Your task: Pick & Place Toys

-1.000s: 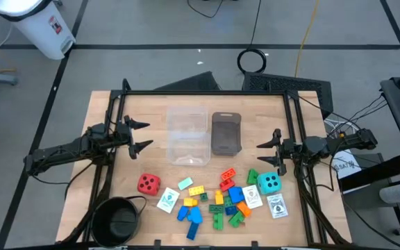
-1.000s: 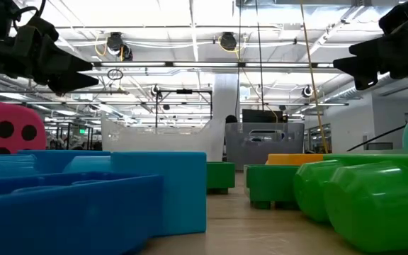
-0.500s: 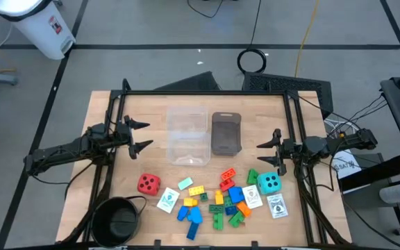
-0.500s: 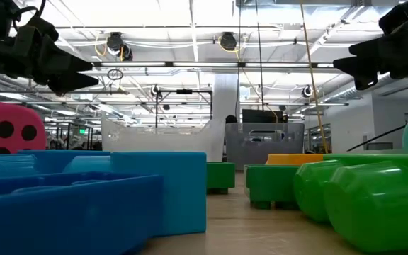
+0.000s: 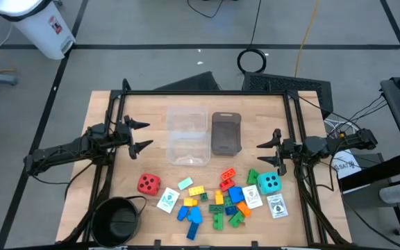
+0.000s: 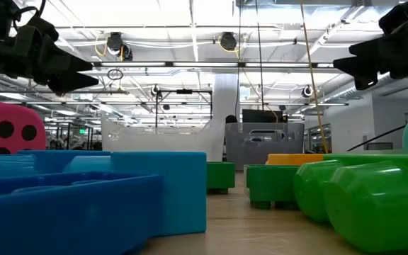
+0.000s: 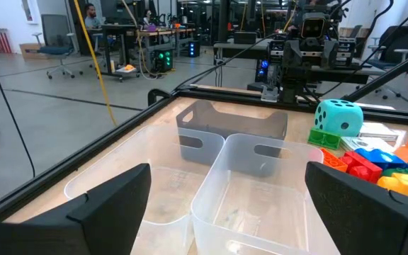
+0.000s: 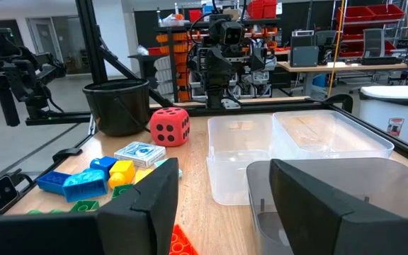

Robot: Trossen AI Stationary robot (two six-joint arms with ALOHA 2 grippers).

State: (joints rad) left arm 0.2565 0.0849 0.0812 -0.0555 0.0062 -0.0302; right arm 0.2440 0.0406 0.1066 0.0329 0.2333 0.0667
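While you look down from the high view, your left end effector (image 5: 139, 135) hangs over the worktop (image 5: 262, 111) left of the clear tubs (image 5: 188, 137), fingers spread wide and empty. Your right end effector (image 5: 269, 153) sits right of the grey tray (image 5: 226, 133), fingers parted, touching nothing. The toys lie along the near edge: red die (image 5: 148, 183), teal die (image 5: 269, 182), a heap of small bricks (image 5: 221, 201) and white cards (image 5: 278, 205) whose green print is too small to read. A black bowl (image 5: 117, 220) stands at the corner.

Down at the low view, blue and green bricks fill the foreground, both arms aloft.

From the left wrist, you see the empty tubs and the teal die beyond. From the right wrist, red die, bowl and bricks sit untouched.
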